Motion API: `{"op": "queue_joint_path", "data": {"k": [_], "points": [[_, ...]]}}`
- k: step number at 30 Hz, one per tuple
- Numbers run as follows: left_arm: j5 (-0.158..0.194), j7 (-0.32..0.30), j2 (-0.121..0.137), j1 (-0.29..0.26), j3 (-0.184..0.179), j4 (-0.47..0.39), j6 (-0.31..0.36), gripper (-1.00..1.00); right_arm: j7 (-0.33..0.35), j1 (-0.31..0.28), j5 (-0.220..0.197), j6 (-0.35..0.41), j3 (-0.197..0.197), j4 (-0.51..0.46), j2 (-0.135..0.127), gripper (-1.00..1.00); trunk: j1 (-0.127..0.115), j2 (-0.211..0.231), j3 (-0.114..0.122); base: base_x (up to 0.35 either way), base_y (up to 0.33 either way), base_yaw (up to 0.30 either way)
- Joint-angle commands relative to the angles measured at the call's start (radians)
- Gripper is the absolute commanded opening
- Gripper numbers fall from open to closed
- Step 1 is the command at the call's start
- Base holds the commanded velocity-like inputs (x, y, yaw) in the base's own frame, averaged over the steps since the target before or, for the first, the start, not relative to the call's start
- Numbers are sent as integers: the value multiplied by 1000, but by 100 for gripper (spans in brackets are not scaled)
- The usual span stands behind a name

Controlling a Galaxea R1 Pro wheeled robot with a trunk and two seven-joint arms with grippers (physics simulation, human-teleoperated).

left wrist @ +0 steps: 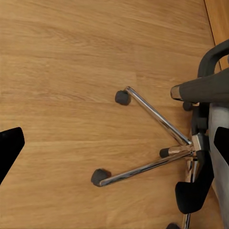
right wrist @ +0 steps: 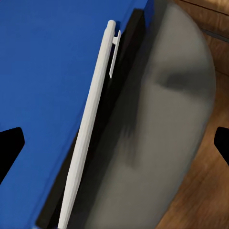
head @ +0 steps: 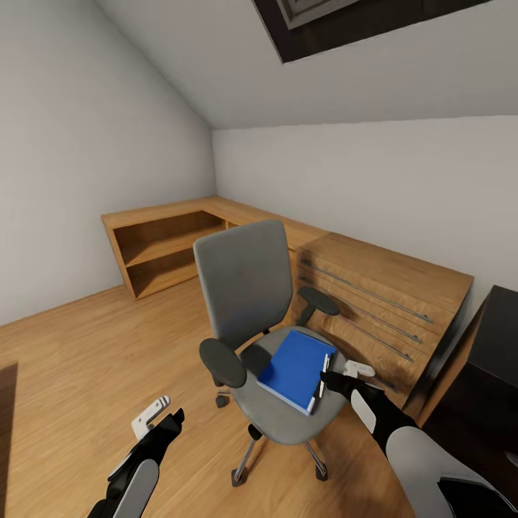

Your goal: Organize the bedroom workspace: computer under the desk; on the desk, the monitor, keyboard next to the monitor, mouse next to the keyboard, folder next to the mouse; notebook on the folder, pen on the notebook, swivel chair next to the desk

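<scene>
**Reaching over the chair seat, pen between spread fingers**

Hovering low over the swivel chair [head: 270, 338], the right gripper [head: 332, 381] sits at the outer edge of the blue folder [head: 295, 367], which lies on the grey seat. In the right wrist view the white pen [right wrist: 90, 124] rests along the folder's edge, its clip end pointing away from the camera, on top of the blue cover and along its dark side edge. The two dark fingertips [right wrist: 9, 148] appear at opposite sides of that view, spread wide, with the pen lying between them and touching neither. The pen runs roughly across the line joining the fingers.

The left gripper [head: 167, 419] hangs beside the chair, above the wooden floor [head: 86, 360]. Its fingers are also spread apart and hold nothing; the left wrist view looks down on the chair's chrome base [left wrist: 157, 143] and castors.

Behind the chair stand a wooden drawer unit [head: 381, 302] and low shelving [head: 158, 248] against the white walls.
</scene>
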Motion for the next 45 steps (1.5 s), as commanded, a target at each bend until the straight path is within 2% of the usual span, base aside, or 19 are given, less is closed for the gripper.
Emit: {"op": "queue_joint_path", "data": {"k": [1,3,11,13,18,26,31,37,41,45], "points": [[5,6,0,-1,-1,-2,3,100,7,0,-6,5,-4,-2,0,100,4,-8,-4,0,0,0],[5,6,0,-1,-1,-2,3,100,26,0,-5,5,-4,-2,0,100,12,-22,-10,0,0,0],[5,6,0,-1,-1,-2,3,100,63,0,-1,5,-4,-2,0,100,15,-29,-14,0,0,0],[5,6,0,-1,-1,-2,3,100,64,-1,0,5,-4,-2,0,100,23,-43,-20,0,0,0],[5,6,-1,-1,-2,2,3,100,65,0,0,5,-4,-2,1,100,23,-43,-20,0,0,0],[6,5,-1,-1,-2,3,3,100,65,0,0,5,-4,-2,1,100,54,-99,-45,0,0,0],[6,6,-1,-1,-2,3,3,100,65,0,0,5,-4,-2,2,100,54,-99,-45,0,0,0],[6,5,-1,-1,-2,3,3,100,65,0,0,5,-4,0,2,100,77,-141,-64,0,0,0],[6,5,-1,-1,-2,3,3,100,65,0,0,5,-4,0,2,100,77,-141,-64,0,0,0],[6,5,-1,-1,-2,3,3,100,65,0,0,5,-4,0,2,100,88,-162,-73,0,0,0]]}}
